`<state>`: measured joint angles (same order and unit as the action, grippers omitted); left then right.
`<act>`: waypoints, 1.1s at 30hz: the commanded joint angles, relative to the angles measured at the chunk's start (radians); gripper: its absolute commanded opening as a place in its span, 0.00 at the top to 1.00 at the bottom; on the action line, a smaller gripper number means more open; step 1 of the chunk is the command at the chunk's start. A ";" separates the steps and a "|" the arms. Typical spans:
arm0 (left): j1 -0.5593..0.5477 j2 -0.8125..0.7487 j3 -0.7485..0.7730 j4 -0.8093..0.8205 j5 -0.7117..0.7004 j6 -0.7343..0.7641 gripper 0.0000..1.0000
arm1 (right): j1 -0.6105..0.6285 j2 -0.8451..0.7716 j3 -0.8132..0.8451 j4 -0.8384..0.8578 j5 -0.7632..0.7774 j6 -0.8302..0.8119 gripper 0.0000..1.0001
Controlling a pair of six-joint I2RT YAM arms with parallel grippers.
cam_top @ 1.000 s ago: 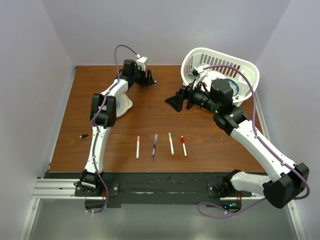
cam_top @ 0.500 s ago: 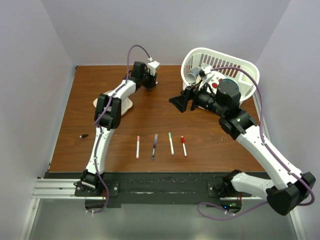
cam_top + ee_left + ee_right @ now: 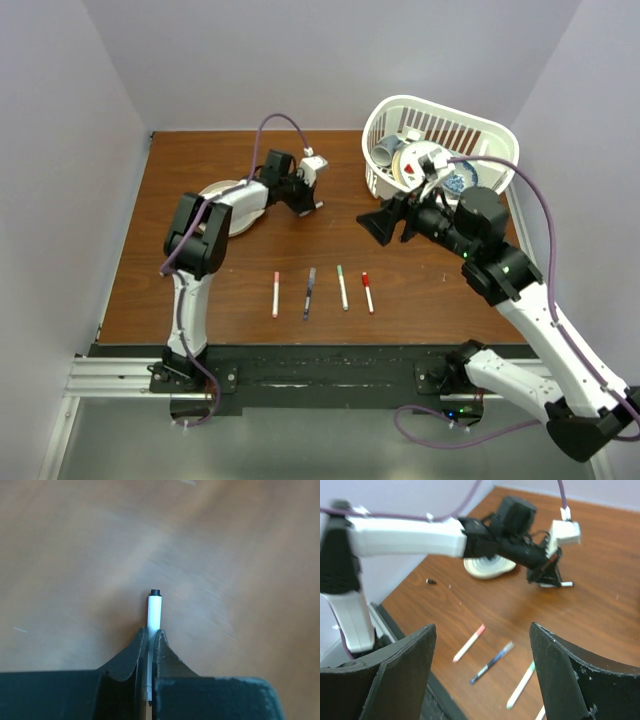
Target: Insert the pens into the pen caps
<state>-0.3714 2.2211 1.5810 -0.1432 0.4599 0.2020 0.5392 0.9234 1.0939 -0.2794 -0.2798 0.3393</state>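
Note:
A white pen (image 3: 154, 612) with a dark tip sticks out of my left gripper (image 3: 151, 632), whose jaws are shut on its barrel. From above, the left gripper (image 3: 311, 203) is low over the table's back middle. A row of pens lies near the front: pink-tipped (image 3: 276, 294), dark blue (image 3: 310, 292), green-tipped (image 3: 342, 287) and red-tipped (image 3: 367, 292). A small dark pen cap (image 3: 168, 271) lies alone at the left. My right gripper (image 3: 380, 226) hovers open and empty, right of the left one. Its wrist view shows the pink (image 3: 469, 643), blue (image 3: 492, 662) and green (image 3: 521, 685) pens below.
A white basket (image 3: 492, 130) holding dishes stands at the back right, just behind the right arm. A white plate (image 3: 232, 208) lies under the left forearm. Grey walls close the table on three sides.
The left gripper has swung from the back edge toward the table's middle, and its jaws have closed on the white pen. The right gripper has drifted right and nearer.

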 commanded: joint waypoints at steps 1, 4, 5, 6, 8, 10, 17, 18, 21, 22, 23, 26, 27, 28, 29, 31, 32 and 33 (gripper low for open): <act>-0.007 -0.204 -0.143 0.013 0.227 0.010 1.00 | 0.002 -0.080 -0.071 -0.112 -0.021 0.000 0.22; -0.044 -0.316 -0.222 -0.063 0.292 0.033 1.00 | 0.001 -0.071 -0.033 -0.208 -0.067 -0.068 0.29; -0.060 -0.357 -0.230 -0.097 0.295 0.045 1.00 | 0.002 -0.054 -0.010 -0.249 -0.076 -0.086 0.31; -0.072 -0.380 -0.234 -0.136 0.296 0.066 1.00 | 0.001 -0.002 0.044 -0.350 -0.079 -0.129 0.34; -0.093 -0.454 -0.274 -0.197 0.325 0.066 1.00 | 0.002 0.037 0.070 -0.426 -0.090 -0.172 0.41; -0.100 -0.506 -0.317 -0.202 0.390 0.044 1.00 | 0.001 0.058 0.049 -0.443 -0.105 -0.171 0.43; -0.124 -0.678 -0.435 -0.283 0.487 0.056 1.00 | 0.001 0.198 -0.019 -0.281 -0.255 -0.056 0.35; -0.126 -0.693 -0.447 -0.266 0.496 0.045 1.00 | -0.001 0.219 -0.008 -0.264 -0.298 -0.057 0.35; -0.129 -0.727 -0.484 -0.254 0.529 0.036 1.00 | -0.001 0.297 0.036 -0.285 -0.347 -0.103 0.34; -0.130 -0.729 -0.492 -0.257 0.542 0.033 1.00 | 0.001 0.317 0.052 -0.296 -0.349 -0.117 0.33; -0.132 -0.727 -0.492 -0.266 0.552 0.037 1.00 | 0.001 0.350 0.075 -0.313 -0.349 -0.141 0.33; -0.143 -0.730 -0.504 -0.294 0.586 0.056 1.00 | -0.001 0.400 0.110 -0.352 -0.404 -0.204 0.39; -0.150 -0.733 -0.507 -0.312 0.597 0.066 1.00 | 0.001 0.435 0.115 -0.359 -0.426 -0.218 0.43; -0.152 -0.736 -0.515 -0.315 0.597 0.073 1.00 | 0.001 0.451 0.121 -0.369 -0.461 -0.232 0.44; -0.152 -0.747 -0.521 -0.309 0.600 0.071 1.00 | -0.001 0.468 0.135 -0.392 -0.473 -0.261 0.45; -0.156 -0.753 -0.523 -0.317 0.605 0.071 1.00 | -0.001 0.502 0.138 -0.388 -0.496 -0.264 0.45; -0.158 -0.758 -0.523 -0.328 0.608 0.083 1.00 | -0.001 0.509 0.129 -0.356 -0.527 -0.250 0.45; -0.164 -0.762 -0.526 -0.338 0.612 0.088 1.00 | -0.001 0.534 0.127 -0.347 -0.541 -0.244 0.45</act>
<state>-0.5205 1.5143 1.0618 -0.4515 1.0119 0.2470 0.5373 1.4193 1.1919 -0.6353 -0.6983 0.1299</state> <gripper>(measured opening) 0.050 0.551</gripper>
